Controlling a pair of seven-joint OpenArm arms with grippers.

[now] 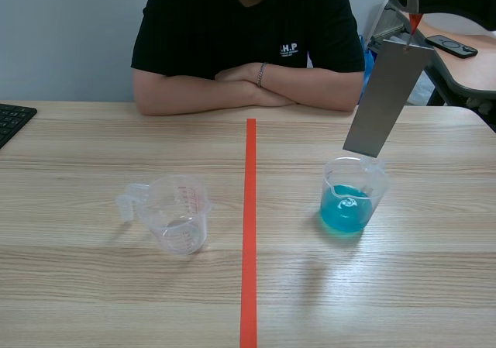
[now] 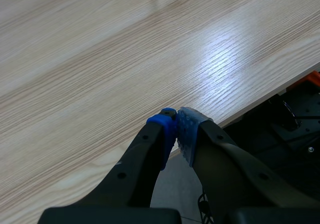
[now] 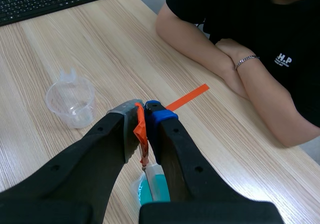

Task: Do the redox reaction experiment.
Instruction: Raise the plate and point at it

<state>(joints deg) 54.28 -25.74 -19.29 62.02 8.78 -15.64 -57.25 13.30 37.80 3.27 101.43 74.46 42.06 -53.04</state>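
The right gripper (image 3: 145,110) was closed on the orange tab (image 3: 140,129) of the grey metal strip (image 1: 386,100), holding it tilted just over the beaker of blue liquid (image 1: 349,201), probably ready for dipping, while the left gripper (image 2: 177,124) was shut and empty.

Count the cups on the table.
2. An empty clear cup sits left of the tape line; a cup of blue liquid sits right of it, under the metal strip. None looks hidden.
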